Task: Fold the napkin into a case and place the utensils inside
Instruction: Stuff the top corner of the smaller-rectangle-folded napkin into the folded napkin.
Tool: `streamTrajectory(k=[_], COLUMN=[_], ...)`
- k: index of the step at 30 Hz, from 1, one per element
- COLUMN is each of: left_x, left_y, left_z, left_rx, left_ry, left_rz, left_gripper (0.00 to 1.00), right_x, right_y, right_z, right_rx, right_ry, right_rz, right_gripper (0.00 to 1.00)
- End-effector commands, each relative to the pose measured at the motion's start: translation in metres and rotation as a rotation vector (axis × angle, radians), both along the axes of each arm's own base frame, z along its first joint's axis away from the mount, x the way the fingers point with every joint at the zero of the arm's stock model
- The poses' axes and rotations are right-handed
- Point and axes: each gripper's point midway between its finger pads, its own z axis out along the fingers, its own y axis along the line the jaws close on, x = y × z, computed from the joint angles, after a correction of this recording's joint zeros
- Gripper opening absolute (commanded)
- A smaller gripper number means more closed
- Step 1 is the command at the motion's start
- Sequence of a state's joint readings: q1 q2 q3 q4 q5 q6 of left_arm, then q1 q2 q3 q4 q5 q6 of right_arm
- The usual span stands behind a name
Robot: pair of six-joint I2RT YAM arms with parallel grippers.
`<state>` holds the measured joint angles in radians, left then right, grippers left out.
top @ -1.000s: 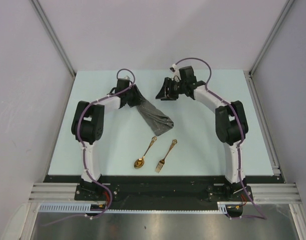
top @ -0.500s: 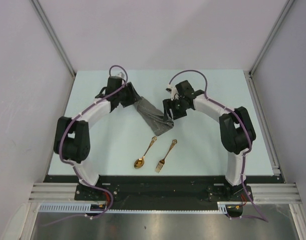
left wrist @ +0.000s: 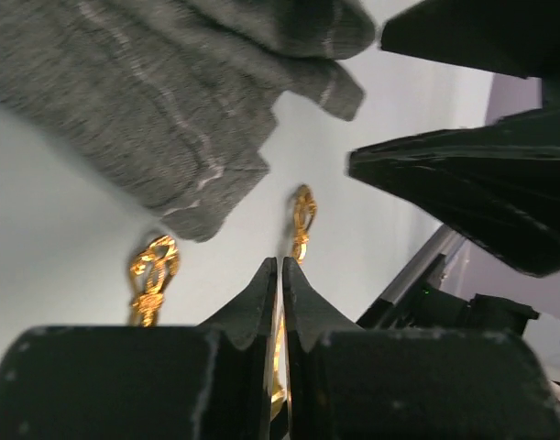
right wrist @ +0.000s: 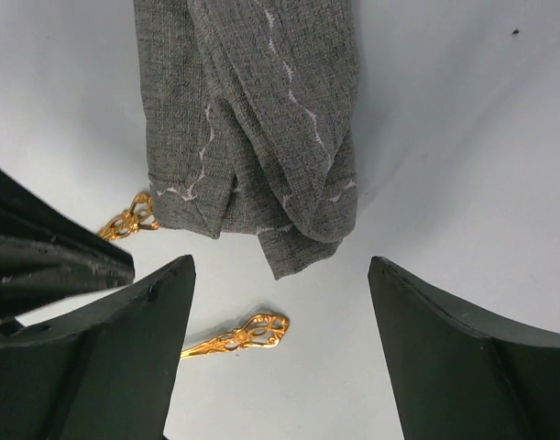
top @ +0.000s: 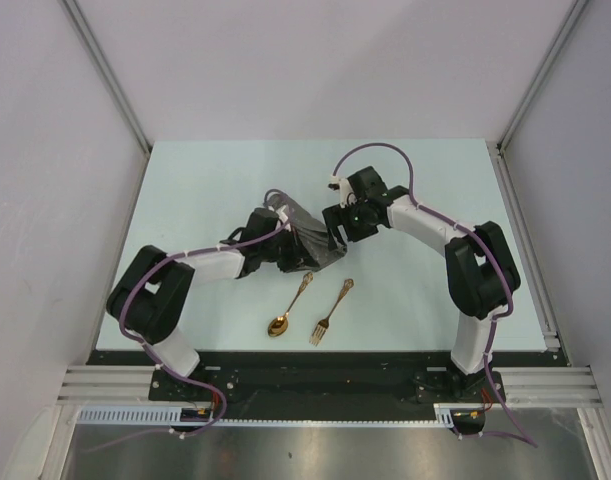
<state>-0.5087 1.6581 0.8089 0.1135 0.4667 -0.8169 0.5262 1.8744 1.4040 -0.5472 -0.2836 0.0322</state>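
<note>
Two hands at one napkin (right wrist: 252,119), lying bunched mid-frame on my tabletop (top: 185,180): left hand (left wrist: 280,266) pressed together, empty, right hand (right wrist: 280,268) spread above its lower end, I judge to grasp it; spoon (top: 279,324) and fork (top: 323,325) parked below.
</note>
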Motion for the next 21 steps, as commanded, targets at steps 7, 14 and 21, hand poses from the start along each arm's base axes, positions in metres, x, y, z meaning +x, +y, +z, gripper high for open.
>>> streamTrajectory(k=[7,14,21], left_x=[0.025,0.036,0.040], left_y=[-0.009,-0.006,-0.006], left_z=[0.002,-0.023,-0.032], left_rx=[-0.025,0.003,0.024], left_ry=[-0.011,0.031,0.039], left_rz=[0.039,0.083,0.086], left_gripper=[0.00,0.00,0.00], right_x=[0.017,0.022,0.027], right_y=[0.009,0.020,0.029], right_z=[-0.020,-0.011,-0.011], right_rx=[-0.042,-0.013,0.000], right_ry=[-0.040,-0.073,-0.081], right_rz=[0.016,0.032,0.044], right_gripper=[0.79,0.67,0.56])
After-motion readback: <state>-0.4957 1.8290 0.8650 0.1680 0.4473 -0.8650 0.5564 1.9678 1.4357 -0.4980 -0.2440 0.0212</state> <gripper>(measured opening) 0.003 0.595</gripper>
